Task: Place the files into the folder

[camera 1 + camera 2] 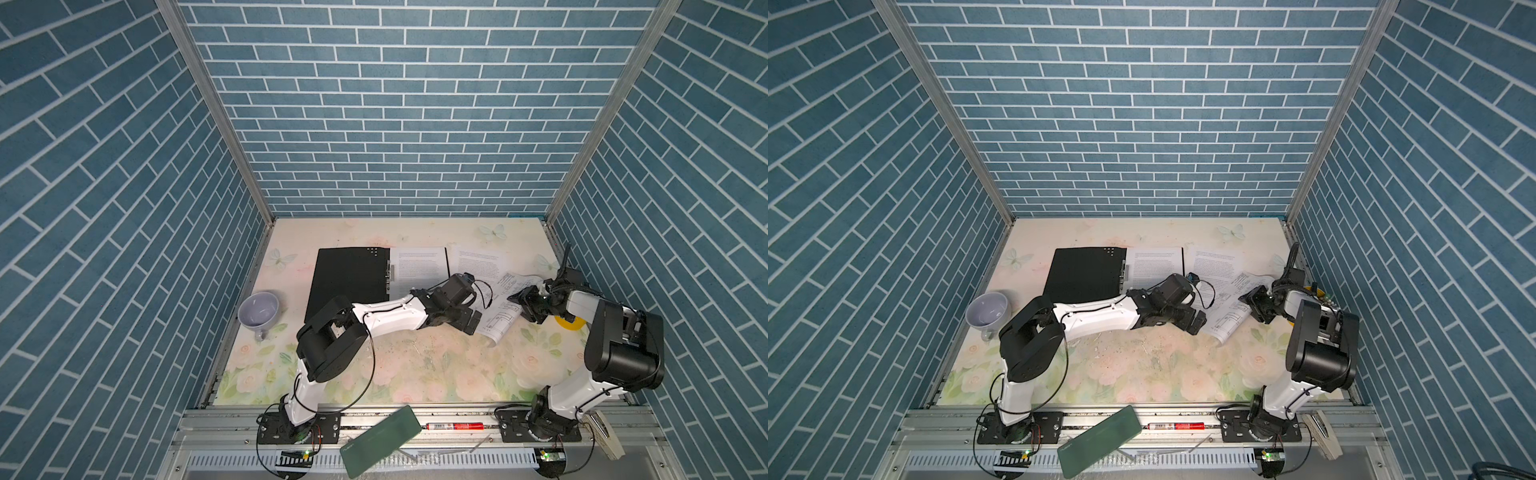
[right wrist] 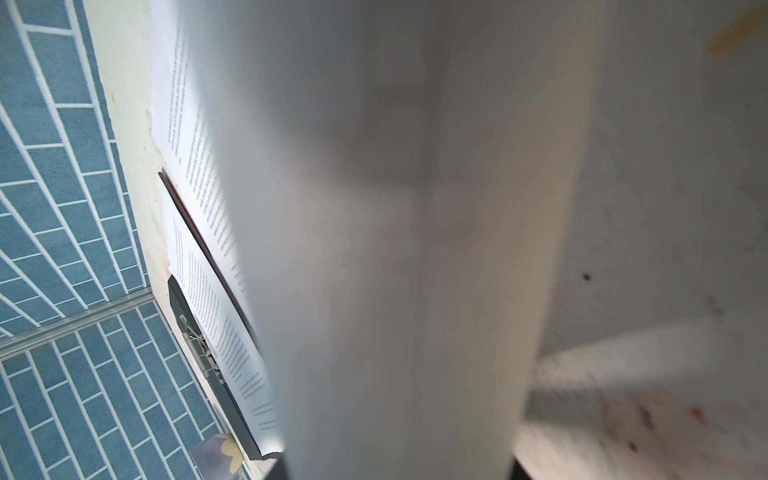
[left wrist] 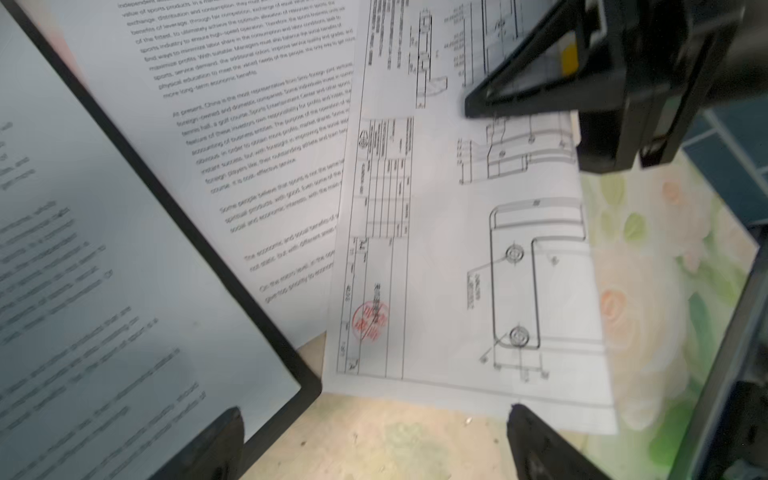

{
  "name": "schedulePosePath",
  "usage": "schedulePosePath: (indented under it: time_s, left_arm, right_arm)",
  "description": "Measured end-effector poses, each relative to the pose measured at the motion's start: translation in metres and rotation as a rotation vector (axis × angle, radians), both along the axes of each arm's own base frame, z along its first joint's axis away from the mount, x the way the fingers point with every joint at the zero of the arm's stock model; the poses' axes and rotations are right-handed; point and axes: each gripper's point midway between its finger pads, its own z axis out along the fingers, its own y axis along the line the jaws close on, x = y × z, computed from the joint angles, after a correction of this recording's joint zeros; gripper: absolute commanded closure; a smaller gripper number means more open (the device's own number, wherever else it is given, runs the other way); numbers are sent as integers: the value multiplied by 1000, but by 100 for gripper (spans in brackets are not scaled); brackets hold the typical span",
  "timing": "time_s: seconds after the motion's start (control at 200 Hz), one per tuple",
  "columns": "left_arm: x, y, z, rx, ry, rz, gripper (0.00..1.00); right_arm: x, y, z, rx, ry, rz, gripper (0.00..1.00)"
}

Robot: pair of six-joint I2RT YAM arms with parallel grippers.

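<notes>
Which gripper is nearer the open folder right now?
Left. The left gripper is by the near right corner of the folder; the right gripper is farther right, holding the drawing sheet.

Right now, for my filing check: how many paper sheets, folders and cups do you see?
Open flat black-inside folder: 1
White printed paper sheets: 3, text sheet in it, text sheet beside it, line-drawing sheet
Pale lavender ceramic cup: 1
Total: 5

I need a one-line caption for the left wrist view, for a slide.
Right gripper holds the drawing sheet, which overlaps a text sheet beside the folder; left gripper is open.
</notes>
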Motion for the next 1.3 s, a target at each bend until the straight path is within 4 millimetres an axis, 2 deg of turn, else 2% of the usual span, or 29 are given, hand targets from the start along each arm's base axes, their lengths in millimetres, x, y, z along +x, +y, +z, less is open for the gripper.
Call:
schedulePosePath:
  time_s: [0.135, 0.42, 0.6, 0.88, 1.11, 1.301]
  left_arm:
    - [-11, 4, -7, 40, -119, -88, 0]
    - [-36, -13, -16, 87, -334, -251, 0]
    - [-33, -26, -14, 74, -444, -270, 0]
    - [-29, -34, -41, 120, -503, -315, 4]
    - [-22, -40, -30, 119, -584, -308, 10]
    - [-18, -56, -22, 112, -645, -313, 17]
  right_arm:
    - [2, 0, -1, 2, 8, 0, 53]
    - [1, -1, 0, 7, 25, -1, 53]
    - [-2, 0, -2, 11, 42, -2, 53]
    - [0, -1, 0, 12, 48, -3, 53]
    - [-1, -1, -2, 16, 61, -3, 53]
    - [0, 0, -2, 20, 66, -2, 53]
